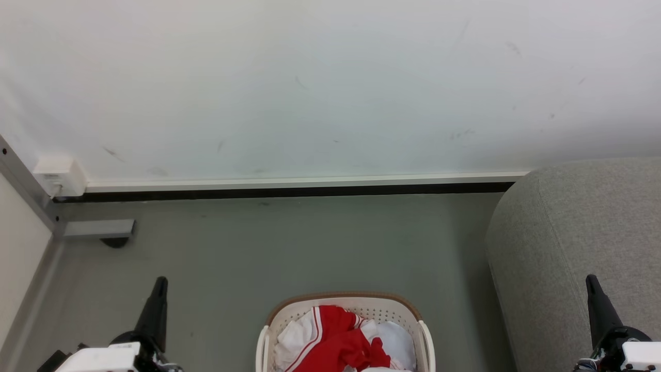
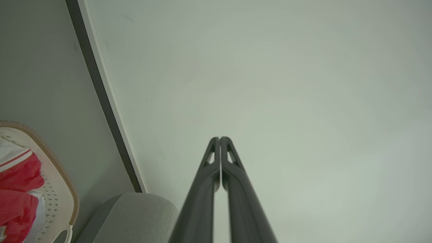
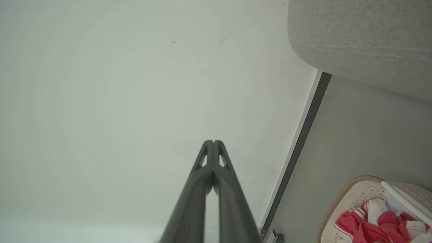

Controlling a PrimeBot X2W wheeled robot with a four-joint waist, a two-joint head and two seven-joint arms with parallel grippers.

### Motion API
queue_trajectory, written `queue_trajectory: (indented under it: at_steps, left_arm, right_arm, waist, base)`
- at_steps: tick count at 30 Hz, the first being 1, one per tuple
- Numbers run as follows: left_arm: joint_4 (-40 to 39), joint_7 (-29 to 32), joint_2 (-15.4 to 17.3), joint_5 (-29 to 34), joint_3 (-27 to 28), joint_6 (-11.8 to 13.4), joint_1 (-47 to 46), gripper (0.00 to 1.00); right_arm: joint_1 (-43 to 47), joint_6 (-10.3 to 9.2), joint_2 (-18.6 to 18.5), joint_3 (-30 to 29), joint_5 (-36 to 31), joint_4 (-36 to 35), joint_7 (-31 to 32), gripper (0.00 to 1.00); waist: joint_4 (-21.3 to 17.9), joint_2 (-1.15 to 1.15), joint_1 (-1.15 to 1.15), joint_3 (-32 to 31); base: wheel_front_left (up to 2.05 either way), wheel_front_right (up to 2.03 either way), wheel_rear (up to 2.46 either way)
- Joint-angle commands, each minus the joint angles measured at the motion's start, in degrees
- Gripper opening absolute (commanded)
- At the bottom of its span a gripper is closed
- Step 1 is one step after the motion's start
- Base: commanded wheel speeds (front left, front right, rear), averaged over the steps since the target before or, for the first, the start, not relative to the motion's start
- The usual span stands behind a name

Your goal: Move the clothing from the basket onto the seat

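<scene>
Looks like we're at the very start, nothing picked up yet. Head view: the basket [image 1: 343,297] sits on the grey floor [image 1: 284,243] right in front of the robot at the bottom middle, and the clothing [image 1: 335,343] is all piled inside it, red stuff on top with white bits around it and a striped trim showing. The seat [image 1: 578,232] is off to the right, near the basket but not touching it, and nothing's on the part I can see. The left gripper [image 1: 159,289] and right gripper [image 1: 594,294] hang on either side of the basket, well apart from it, both pinched together and empty. Left wrist view: the two fingers [image 2: 202,189] are pressed tip to tip, pointing at the plain wall [image 2: 270,84], with the basket and its red fabric off at the left edge and a corner of the seat at the bottom. Right wrist view: same deal, the pincer is together with nothing in it, and the basket with the clothes sits in the lower right corner below the seat. My guess for the next move: one arm, probably the right since the seat's on that side, has to spread its fingers, dip into the basket, pinch the top red piece, lift it clear of the rim and swing it over.
</scene>
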Motion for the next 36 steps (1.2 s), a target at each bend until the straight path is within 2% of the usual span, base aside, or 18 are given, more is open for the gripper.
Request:
queue_trajectory:
  at_steps: [1, 3, 4, 12, 19, 28, 36]
  left_arm:
    - [-0.2, 0.18, 0.1, -0.84, 0.05, -0.09, -0.47, 0.0]
    - [-0.2, 0.17, 0.1, -0.84, 0.05, -0.09, -0.47, 0.0]
    - [0.0, -0.03, 0.0, 0.01, 0.0, 0.0, 0.01, 1.0]
    - [0.27, -2.1, -0.08, 1.63, -1.24, 0.13, 0.9, 1.0]
    - [-0.67, -4.03, -0.05, 6.71, -2.25, 1.29, 1.32, 1.0]
    - [-1.92, -6.31, -0.01, 17.75, -4.55, 3.52, 1.83, 1.0]
    - [-1.14, -8.11, 0.03, 29.94, -6.93, 5.57, 2.1, 1.0]
  right_arm:
    - [-0.72, -0.13, -0.41, -0.19, 0.08, -0.21, 0.13, 0.0]
    - [-0.72, -0.13, -0.41, -0.19, 0.08, -0.21, 0.13, 0.0]
    - [0.0, 0.0, 0.0, 0.01, 0.0, 0.0, -0.02, 1.0]
    - [0.77, -0.01, -0.14, 1.34, -2.75, 0.49, -2.09, 1.0]
    - [0.96, -0.01, -0.5, 2.0, -13.13, -0.41, -4.03, 1.0]
    - [1.48, -0.02, -0.88, 4.13, -26.3, -2.15, -6.32, 1.0]
    - [1.51, -0.03, -1.88, 6.4, -36.69, -2.61, -8.13, 1.0]
  waist:
    - [0.0, 0.0, 0.0, 0.0]
    - [0.0, 0.0, 0.0, 0.0]
    - [0.0, 0.0, 0.0, 0.0]
    - [0.01, 0.0, 0.0, 0.0]
    - [-0.01, 0.0, 0.0, 0.03]
    - [0.06, 0.0, 0.0, 0.07]
    - [0.08, 0.0, 0.0, -0.03]
  base:
    - [0.0, 0.0, 0.0]
    - [0.0, 0.0, 0.0]
    - [0.0, 0.0, 0.0]
    - [0.0, 0.0, 0.0]
    - [0.0, 0.0, 0.0]
    - [0.0, 0.0, 0.0]
    - [0.0, 0.0, 0.0]
